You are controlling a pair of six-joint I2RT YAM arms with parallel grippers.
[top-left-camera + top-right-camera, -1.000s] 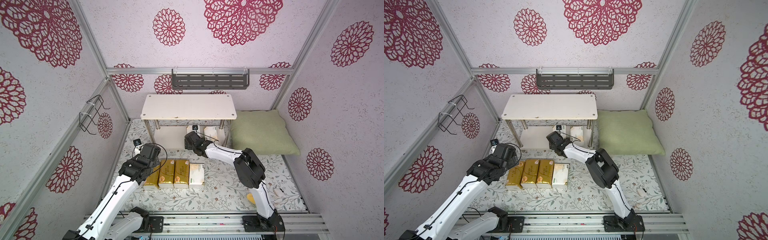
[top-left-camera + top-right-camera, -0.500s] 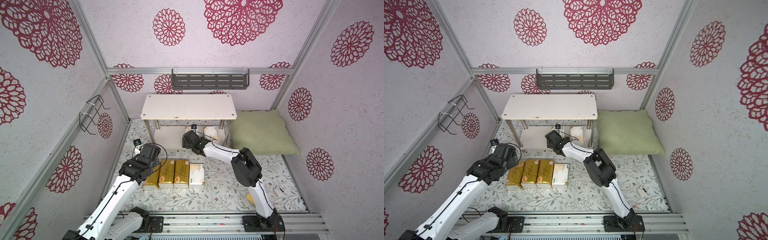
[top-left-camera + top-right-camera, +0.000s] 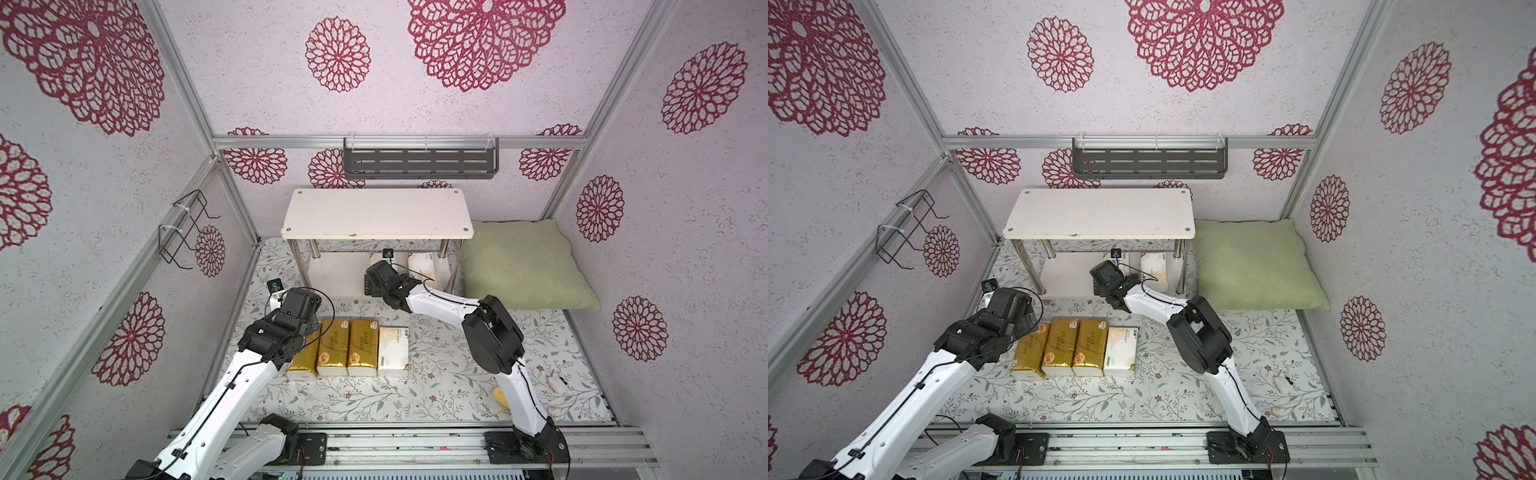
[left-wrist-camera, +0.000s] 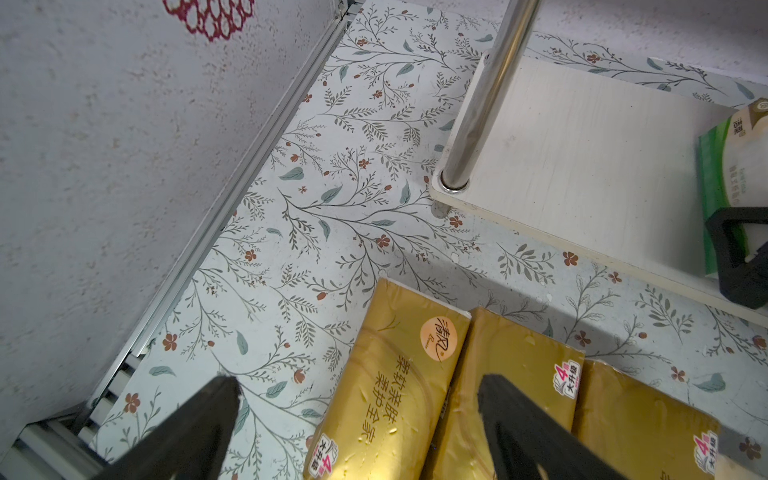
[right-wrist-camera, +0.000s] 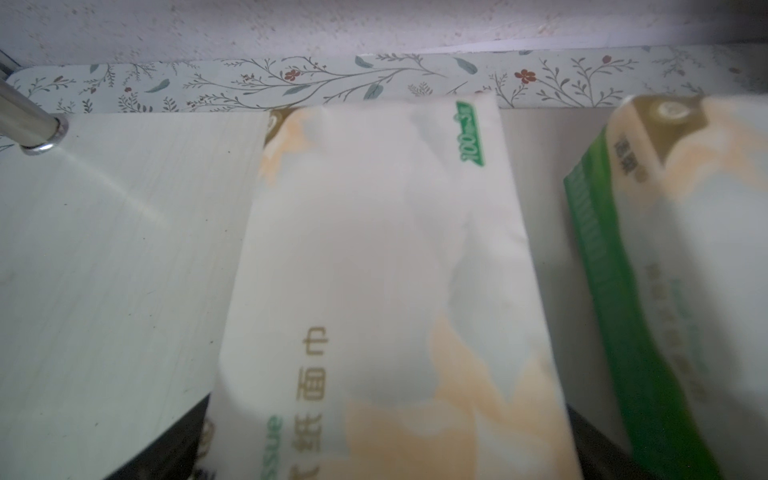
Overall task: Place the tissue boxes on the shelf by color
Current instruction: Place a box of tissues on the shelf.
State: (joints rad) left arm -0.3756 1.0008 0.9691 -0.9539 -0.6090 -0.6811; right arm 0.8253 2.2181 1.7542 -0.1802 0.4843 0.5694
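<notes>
Tissue boxes [image 3: 363,348]: in both top views four sit in a row on the table [image 3: 436,374] in front of the shelf, which the right tool [image 3: 379,268] reaches into; arms barely shifted. Left wrist: left tool [image 4: 357,386] jaws apart, empty, over the end gold pack [image 4: 399,374]. Right wrist: right tool just spread, jaws flanking the white pack [image 5: 374,270] flat on the lower board [image 5: 104,249], second white pack [image 5: 685,249] just beside it. Looks released – two whites shelved, four to go
</notes>
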